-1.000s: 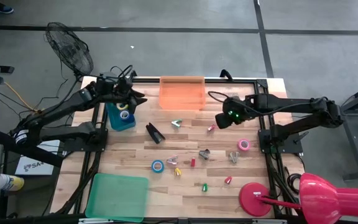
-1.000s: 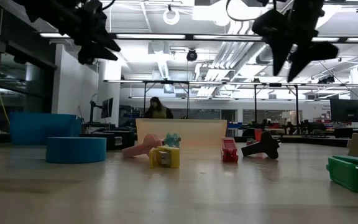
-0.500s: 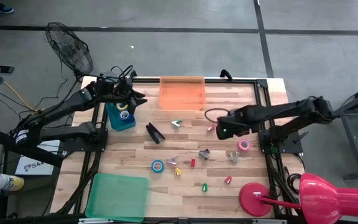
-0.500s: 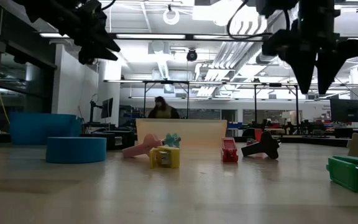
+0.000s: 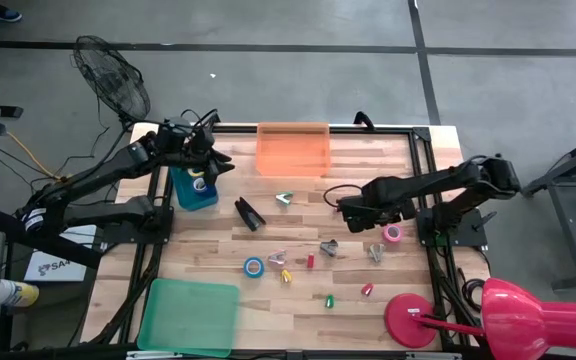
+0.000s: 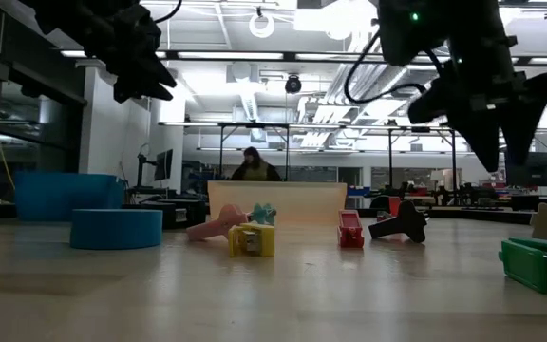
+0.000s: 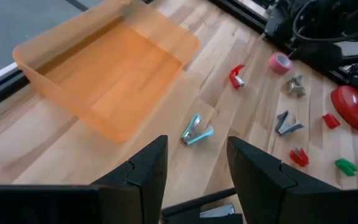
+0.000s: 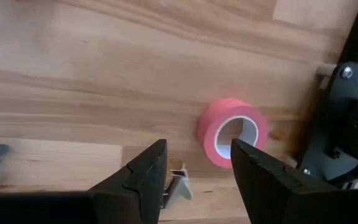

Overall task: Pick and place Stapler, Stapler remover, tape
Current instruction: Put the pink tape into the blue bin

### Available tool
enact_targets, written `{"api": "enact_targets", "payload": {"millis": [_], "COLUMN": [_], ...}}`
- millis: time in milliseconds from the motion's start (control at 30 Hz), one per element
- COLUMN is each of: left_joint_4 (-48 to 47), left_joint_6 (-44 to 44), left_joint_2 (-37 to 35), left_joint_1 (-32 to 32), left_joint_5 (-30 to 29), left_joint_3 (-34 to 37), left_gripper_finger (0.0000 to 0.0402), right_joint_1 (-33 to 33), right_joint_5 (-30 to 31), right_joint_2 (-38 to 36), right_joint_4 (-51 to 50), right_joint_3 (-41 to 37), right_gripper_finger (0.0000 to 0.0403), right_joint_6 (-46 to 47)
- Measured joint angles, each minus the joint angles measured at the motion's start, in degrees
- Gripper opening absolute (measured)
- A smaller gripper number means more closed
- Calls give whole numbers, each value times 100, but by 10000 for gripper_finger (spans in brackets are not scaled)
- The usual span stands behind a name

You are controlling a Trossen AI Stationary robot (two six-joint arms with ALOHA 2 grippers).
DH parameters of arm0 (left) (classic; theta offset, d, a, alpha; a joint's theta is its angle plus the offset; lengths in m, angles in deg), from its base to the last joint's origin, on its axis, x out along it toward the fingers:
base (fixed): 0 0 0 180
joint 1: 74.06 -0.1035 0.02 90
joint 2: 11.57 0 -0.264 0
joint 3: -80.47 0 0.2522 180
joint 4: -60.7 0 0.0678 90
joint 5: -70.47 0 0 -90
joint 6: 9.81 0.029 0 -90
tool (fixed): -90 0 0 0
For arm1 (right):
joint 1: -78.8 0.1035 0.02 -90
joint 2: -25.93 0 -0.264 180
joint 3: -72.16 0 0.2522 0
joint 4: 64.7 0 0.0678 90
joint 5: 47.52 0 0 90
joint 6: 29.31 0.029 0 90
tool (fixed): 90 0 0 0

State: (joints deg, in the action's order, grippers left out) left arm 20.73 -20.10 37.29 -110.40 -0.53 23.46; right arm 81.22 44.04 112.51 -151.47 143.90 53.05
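The pink tape roll (image 8: 232,133) lies flat on the wooden table (image 5: 298,300), right of centre in the overhead frame and close to the black frame rail on that side. My right gripper (image 5: 344,206) hangs above the boards just left of it, its two dark fingers (image 8: 143,176) parted with nothing between them; the roll shows just beyond their tips in my wrist camera. It looks a light, stiff ring with a smooth outer band that could skid on the wood, so I judge the surest hold is across its width, one finger on each outer side, or one finger down the centre hole and the other outside the wall.

A blue tape roll (image 5: 254,267) sits lower and left of centre, and the black stapler (image 5: 249,213) lies upper left of centre, slim and rigid, best pinched across its narrow body. Small coloured staple removers (image 5: 309,260) are scattered between them.

My left gripper (image 5: 206,170) hovers over the blue bin (image 5: 181,190) at upper left, fingers (image 7: 146,170) apart and empty. The orange tray (image 5: 293,148) sits at top centre, the green lid (image 5: 189,315) at lower left.
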Motion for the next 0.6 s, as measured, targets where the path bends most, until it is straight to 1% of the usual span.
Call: {"api": "enact_targets", "payload": {"millis": [100,167,300,500,600], "left_joint_4": [-5,-7,-9,-11,-11], "left_joint_6": [0,-2,-7,-22,-22], "left_joint_2": [0,0,0,0,0], "left_joint_1": [0,0,0,0,0], "left_joint_5": [2,1,3,3,3], "left_joint_3": [0,0,0,0,0], "left_gripper_finger": [163,163,163,163,163], "right_joint_1": [47,98,202,220,209], "right_joint_5": [-323,-432,-365,-363,-421], "right_joint_2": [-6,-6,-4,-6,-6], "right_joint_4": [268,501,778,991,1256], "right_joint_3": [-376,-622,-869,-1133,-1356], "right_gripper_finger": [169,169,169,169,169], "right_joint_6": [17,128,421,521,534]}}
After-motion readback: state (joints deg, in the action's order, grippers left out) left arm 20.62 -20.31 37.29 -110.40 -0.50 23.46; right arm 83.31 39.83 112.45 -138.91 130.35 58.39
